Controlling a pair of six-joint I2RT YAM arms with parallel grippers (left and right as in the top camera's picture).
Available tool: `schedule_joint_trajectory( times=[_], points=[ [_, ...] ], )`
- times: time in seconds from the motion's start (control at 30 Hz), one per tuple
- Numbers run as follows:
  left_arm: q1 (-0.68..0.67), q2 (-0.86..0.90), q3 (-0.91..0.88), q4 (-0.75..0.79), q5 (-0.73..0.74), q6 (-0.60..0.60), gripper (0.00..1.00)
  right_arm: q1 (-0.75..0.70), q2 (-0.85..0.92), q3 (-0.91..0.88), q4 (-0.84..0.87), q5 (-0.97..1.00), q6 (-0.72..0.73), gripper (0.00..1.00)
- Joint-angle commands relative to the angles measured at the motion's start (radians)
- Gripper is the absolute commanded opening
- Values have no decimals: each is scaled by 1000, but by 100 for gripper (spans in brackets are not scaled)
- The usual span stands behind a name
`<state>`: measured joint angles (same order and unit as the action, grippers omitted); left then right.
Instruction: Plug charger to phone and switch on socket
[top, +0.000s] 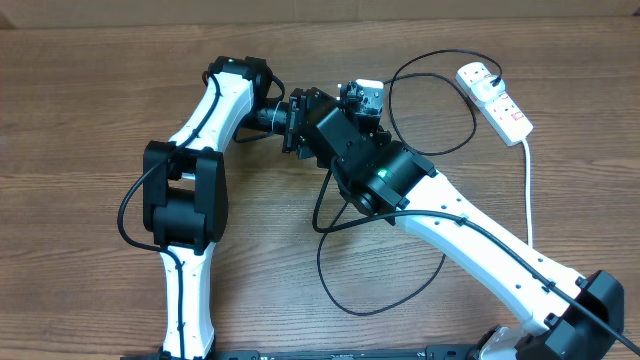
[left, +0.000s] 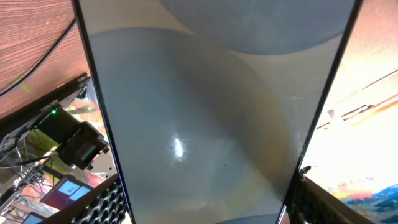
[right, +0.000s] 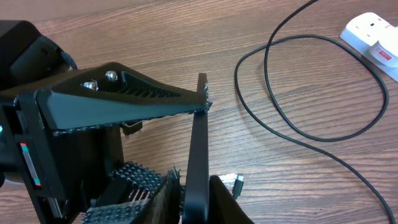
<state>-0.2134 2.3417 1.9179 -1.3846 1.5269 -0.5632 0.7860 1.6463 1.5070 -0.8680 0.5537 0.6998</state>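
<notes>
Pinching the slick, fragile phone (left: 205, 124) by its edges, your left gripper (left: 214, 205) has it; right gripper (right: 193, 200) state unclear, so grab the limp charger (right: 237, 182) at its stiff tip just beside it.

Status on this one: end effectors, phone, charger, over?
Left end effector shut on phone. Right end effector at phone's edge, grip unclear. Charger tip beside phone, not yet in. Nothing over socket.

1. Phone (left: 199, 112): both ends run past the left wrist view's top and bottom edges.
2. Right gripper (right: 196, 208), at the phone's lower end: fingers cut off, grip unclear.
3. Charger (top: 474, 118): overhead, its tip is hidden under the arms around the phone.
4. Socket (right: 373, 36), well apart from the phone: cut by the right wrist view's edge.
</notes>
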Motion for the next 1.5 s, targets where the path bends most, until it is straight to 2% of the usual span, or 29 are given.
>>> schedule_joint_trajectory(
  times=[0.0, 0.13, 0.47, 0.73, 1.0, 1.07, 1.17, 1.3, 1.47],
  points=[
    [1, 7, 28, -3, 54, 10, 69, -3, 6, 19, 7, 3, 16, 9],
    [1, 7, 28, -3, 55, 10, 69, -3, 6, 19, 3, 3, 50, 4],
    [1, 7, 28, 2, 54, 10, 70, -3, 6, 19, 3, 7, 179, 4],
    [4, 7, 28, 54, 54, 10, 72, -3, 6, 19, -3, 100, 611, 4],
    [4, 7, 28, 54, 53, 10, 72, -3, 5, 19, -4, 99, 932, 4],
    [4, 7, 28, 55, 52, 10, 68, -3, 5, 19, -3, 98, 1008, 4],
    [4, 7, 28, 59, 52, 10, 68, -3, 5, 19, -3, 99, 1077, 4],
    [4, 7, 28, 82, 52, 9, 56, -3, 5, 19, -5, 98, 1217, 4],
    [4, 7, 28, 84, 53, 9, 55, -3, 5, 19, -5, 63, 1452, 4]
  ],
)
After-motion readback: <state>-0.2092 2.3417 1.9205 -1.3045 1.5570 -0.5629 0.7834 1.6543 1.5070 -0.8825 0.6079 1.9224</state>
